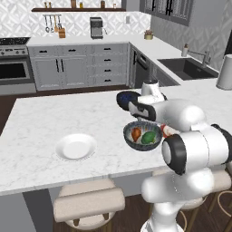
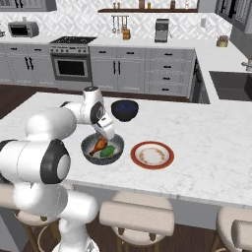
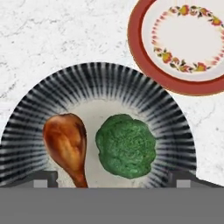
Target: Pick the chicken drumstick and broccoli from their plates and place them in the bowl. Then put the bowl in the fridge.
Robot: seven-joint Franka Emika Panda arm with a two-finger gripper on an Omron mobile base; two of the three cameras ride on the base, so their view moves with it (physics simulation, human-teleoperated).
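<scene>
We can read no brand, label or writing anywhere, and the only decoration we see is a ring of small red and yellow flowers painted inside the red-rimmed plate. Counting the things on the white marble worktop (image 1: 41,118), we find two plates, two bowls, one drumstick and one piece of broccoli. The wide dark-grey ribbed bowl with a pale speckled inside (image 3: 30,118) sits near the front edge of the worktop, and in it lie the orange-brown roasted chicken drumstick (image 3: 65,142) and the rounded dark-green lump of broccoli (image 3: 125,145), side by side, close together. The round plate with the red-orange rim (image 2: 152,155) stands just beside that bowl, apart from it by a narrow strip of marble, while the plain white round plate (image 1: 75,147) lies well apart on the bowl's other side. The smaller glossy navy-black bowl (image 2: 124,109) stands near, farther back on the worktop. The white arm's fingers (image 3: 112,177) hover right above the ribbed bowl, spread wide, one tip near each side of the bowl, and we see nothing held between them.
</scene>
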